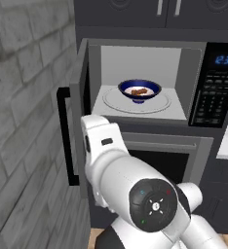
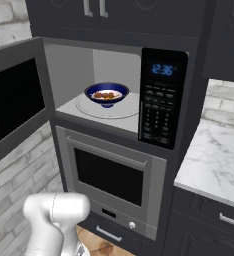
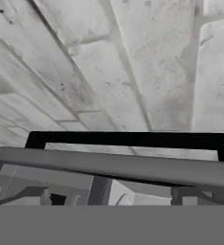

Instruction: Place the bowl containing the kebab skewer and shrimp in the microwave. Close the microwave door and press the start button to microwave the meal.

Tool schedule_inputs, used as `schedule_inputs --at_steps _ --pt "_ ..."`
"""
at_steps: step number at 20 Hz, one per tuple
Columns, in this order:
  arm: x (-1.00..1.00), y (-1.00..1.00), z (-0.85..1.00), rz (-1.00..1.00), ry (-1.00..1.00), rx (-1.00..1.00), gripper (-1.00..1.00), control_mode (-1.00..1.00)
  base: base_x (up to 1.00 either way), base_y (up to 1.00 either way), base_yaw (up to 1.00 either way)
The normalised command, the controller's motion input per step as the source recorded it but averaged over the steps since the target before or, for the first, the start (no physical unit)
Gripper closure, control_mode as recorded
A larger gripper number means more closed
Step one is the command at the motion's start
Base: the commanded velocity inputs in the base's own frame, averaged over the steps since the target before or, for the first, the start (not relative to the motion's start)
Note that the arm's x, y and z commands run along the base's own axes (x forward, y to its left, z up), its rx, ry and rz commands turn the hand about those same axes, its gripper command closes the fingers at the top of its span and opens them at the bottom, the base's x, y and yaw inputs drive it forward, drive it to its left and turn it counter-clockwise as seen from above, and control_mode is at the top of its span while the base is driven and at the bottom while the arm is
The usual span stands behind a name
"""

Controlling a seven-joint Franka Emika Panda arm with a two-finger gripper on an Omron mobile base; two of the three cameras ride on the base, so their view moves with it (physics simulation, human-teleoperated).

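Bowl [image 1: 140,90] with skewer [image 1: 141,91] and shrimp [image 2: 102,96] sits on the turntable [image 1: 160,104] inside the microwave [image 2: 159,65]; door [image 1: 79,112] open.
Arm in front of the door's free edge, near the black handle [image 3: 128,139] and brick wall [image 1: 23,121]; gripper wide open, holding nothing. To close well, press flat on the door's free edge by the handle and follow its swing until it latches.
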Motion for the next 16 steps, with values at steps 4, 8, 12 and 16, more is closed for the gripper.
schedule_inputs --at_steps 4,8,12,16 --pt "0.16 0.19 -0.1 0.04 -0.01 0.0 -1.0 -1.0 0.0 0.0 0.0" --pt "0.29 0.02 -0.04 0.0 0.0 0.0 -1.0 -1.0 0.0 0.0 0.0" --pt "0.27 0.23 -0.02 0.0 -0.02 0.0 -1.0 -1.0 0.0 0.0 0.0" --pt "0.17 0.41 0.0 0.0 -0.04 -0.01 -1.0 -1.0 0.0 0.0 0.0"
